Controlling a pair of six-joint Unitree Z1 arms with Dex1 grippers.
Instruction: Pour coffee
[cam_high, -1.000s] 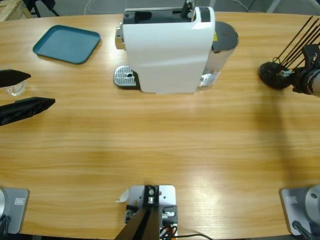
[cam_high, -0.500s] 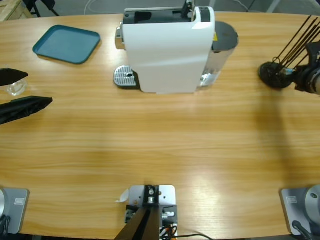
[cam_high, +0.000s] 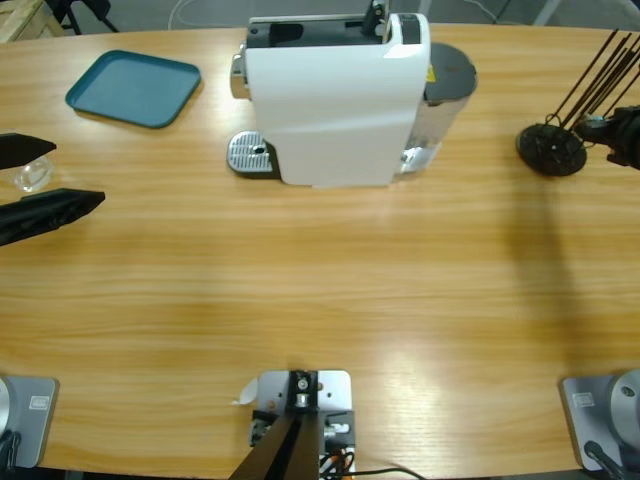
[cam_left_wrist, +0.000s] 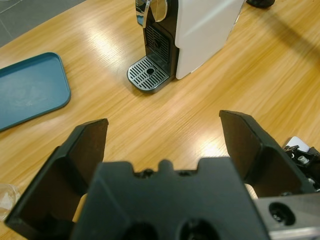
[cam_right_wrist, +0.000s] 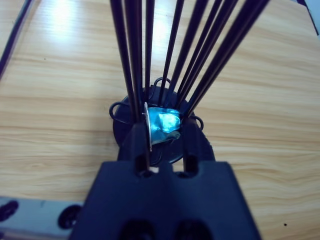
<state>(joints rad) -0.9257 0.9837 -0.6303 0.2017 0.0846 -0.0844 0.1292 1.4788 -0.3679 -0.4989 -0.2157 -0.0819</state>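
Note:
The white coffee machine (cam_high: 335, 100) stands at the table's far middle, its metal drip tray (cam_high: 250, 155) bare; in the left wrist view the coffee machine (cam_left_wrist: 200, 30) faces me. No coffee shows in any view. My left gripper (cam_high: 78, 175) is open at the left edge, and the left gripper (cam_left_wrist: 165, 125) holds nothing. A small clear glass (cam_high: 30, 178) stands on the table, outside its left finger. My right gripper (cam_right_wrist: 164, 136) is shut on a small blue capsule (cam_right_wrist: 167, 122) just in front of the black rod holder (cam_right_wrist: 160, 100). In the high view the right gripper (cam_high: 612, 135) sits at the right edge.
A teal tray (cam_high: 135, 88) lies at the far left, also seen as the teal tray (cam_left_wrist: 27, 90) in the left wrist view. The rod holder (cam_high: 550, 150) stands at the right with thin black rods rising from its round base.
The right gripper has drawn back from the rod holder toward the right edge. The left gripper has barely moved.

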